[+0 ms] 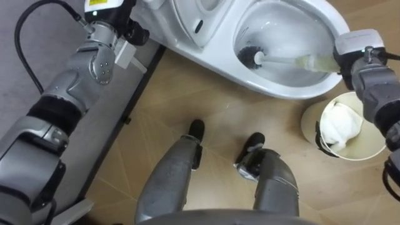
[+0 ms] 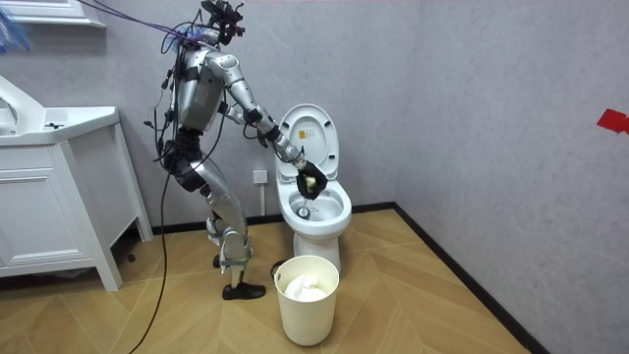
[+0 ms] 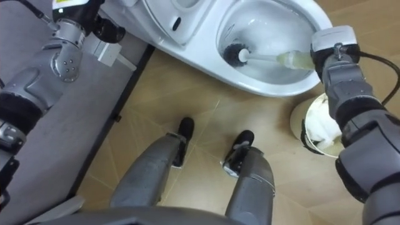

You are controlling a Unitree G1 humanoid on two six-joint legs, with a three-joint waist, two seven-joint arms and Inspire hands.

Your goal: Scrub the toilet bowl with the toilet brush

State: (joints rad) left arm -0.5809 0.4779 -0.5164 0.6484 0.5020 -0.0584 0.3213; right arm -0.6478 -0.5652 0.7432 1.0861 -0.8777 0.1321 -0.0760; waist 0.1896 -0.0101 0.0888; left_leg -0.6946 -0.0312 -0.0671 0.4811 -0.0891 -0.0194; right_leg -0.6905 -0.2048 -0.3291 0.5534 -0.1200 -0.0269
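The right hand (image 2: 311, 183) is closed round the handle of the toilet brush (image 1: 278, 60), over the front rim of the toilet (image 1: 287, 94).
Brush head sits inside the bowl toward the tank end (bristles dark); open floor (image 1: 187, 106) before the toilet, a white bin (image 1: 310, 128) just beside its front; left hand (image 1: 128, 31) by the tank, state unreadable.

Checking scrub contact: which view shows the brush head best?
The left eye view: the dark brush head sits whole inside the toilet bowl. The right eye view shows it much the same; the room view gives a small dark speck in the bowl.
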